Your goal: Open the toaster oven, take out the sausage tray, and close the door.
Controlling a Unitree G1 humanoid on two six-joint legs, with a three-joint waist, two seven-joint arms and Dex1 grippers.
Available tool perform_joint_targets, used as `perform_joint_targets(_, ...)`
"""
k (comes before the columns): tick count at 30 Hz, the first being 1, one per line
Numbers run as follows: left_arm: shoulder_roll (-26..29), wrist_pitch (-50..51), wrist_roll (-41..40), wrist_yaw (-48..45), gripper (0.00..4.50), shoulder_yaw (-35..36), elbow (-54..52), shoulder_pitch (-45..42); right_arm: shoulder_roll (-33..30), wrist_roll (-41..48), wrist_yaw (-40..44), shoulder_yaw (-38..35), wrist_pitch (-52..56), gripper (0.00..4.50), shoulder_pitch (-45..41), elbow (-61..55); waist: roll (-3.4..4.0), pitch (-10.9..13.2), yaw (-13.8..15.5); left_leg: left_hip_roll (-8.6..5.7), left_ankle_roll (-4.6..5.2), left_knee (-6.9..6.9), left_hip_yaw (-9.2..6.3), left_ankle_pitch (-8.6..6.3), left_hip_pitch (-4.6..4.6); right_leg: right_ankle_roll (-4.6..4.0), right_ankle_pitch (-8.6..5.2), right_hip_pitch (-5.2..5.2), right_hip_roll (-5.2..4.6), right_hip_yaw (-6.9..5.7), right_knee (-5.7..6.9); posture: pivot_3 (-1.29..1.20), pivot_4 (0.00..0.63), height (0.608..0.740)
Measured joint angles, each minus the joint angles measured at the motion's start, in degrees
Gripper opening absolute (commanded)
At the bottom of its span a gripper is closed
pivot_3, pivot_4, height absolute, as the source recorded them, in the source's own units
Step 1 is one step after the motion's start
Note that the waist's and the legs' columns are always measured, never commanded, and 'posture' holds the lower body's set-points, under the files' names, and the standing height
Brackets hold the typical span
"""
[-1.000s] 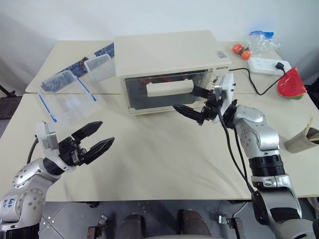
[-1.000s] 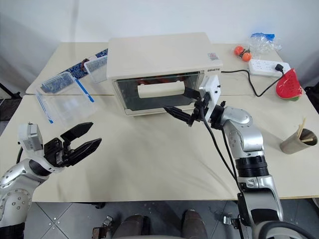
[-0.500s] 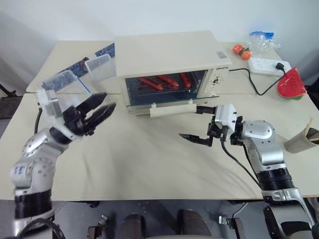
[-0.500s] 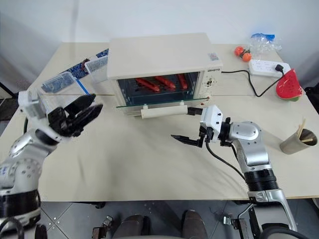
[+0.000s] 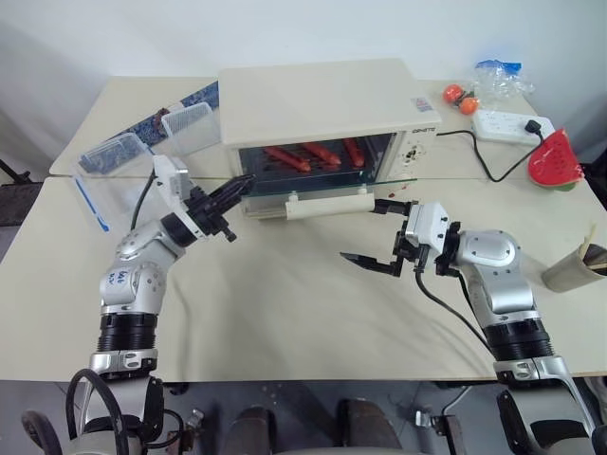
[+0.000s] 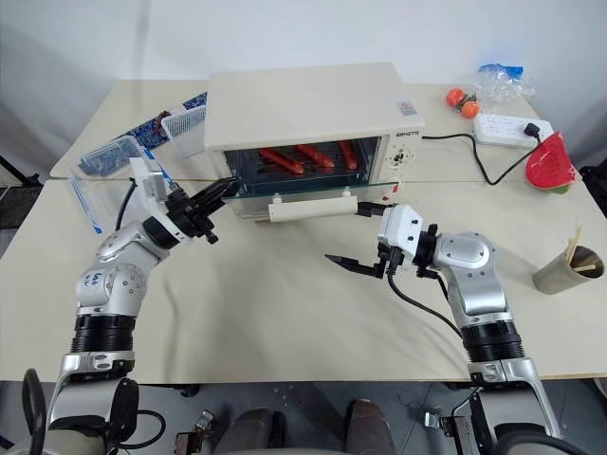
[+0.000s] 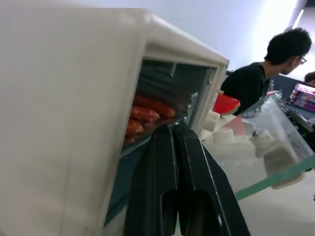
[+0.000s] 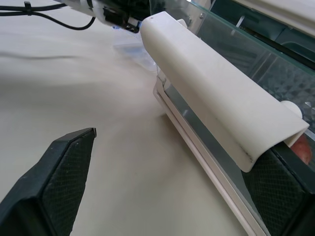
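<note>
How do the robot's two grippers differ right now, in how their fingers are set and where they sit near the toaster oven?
The left gripper has its fingers shut together; the right gripper stands wide open. The left gripper's tips sit at the left edge of the toaster oven opening, beside the sausage tray; the right gripper sits by the lowered door handle's right end. Neither holds anything.

2 cream tables (image 5: 285, 303) stand pushed together against a plain white wall (image 5: 114, 38), with grey tiled floor (image 6: 171, 412) beneath.
</note>
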Motion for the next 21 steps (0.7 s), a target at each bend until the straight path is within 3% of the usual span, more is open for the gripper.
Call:
perform_joint_targets(5, 0.09, 0.23, 0.82, -2.2, 0.09, -1.05, 0.03, -0.02, -2.63, -0.02, -1.99, -1.07, 0.02, 4.5, 6.17, -2.96, -0.01, 0.01, 0.43, -0.02, 0.01, 0.21, -0.06, 0.0, -0.09, 0.0, 0.0, 0.06, -0.04, -0.06, 0.0, 0.0, 0.15, 0.74)
perform_joint_targets(9, 0.97, 0.71, 1.96, -4.39, 0.09, -2.4, -0.43, 1.78, -7.2, -0.12, -4.62, -6.45, -0.07, 4.5, 19.01, -6.91, -0.01, 0.01, 1.72, -0.03, 0.02, 0.24, -0.03, -0.02, -0.1, 0.0, 0.0, 0.08, -0.04, -0.06, -0.01, 0.0, 0.15, 0.74)
perform_joint_targets(13, 1.47, 0.52, 4.48, -5.59, 0.09, -4.99, -1.24, 4.74, -10.27, -1.7, -8.09, -10.61, -0.01, 4.5, 25.76, -8.51, -0.01, 0.01, 1.68, -0.03, 0.03, 0.38, 0.1, -0.01, -0.07, -0.01, 0.0, 0.15, -0.04, 0.0, -0.02, 0.0, 0.15, 0.74)
perform_joint_targets(21, 0.89, -1.58, 8.8, -6.7, 0.09, -8.65, -2.39, 11.02, -12.82, -2.47, -13.55, -15.78, 1.99, 4.5, 27.31, -10.86, -0.02, 0.01, 1.46, 0.1, 0.0, 0.41, 0.33, 0.07, 0.12, -0.2, 0.11, 0.19, 0.03, 0.15, -0.03, 0.0, 0.15, 0.74)
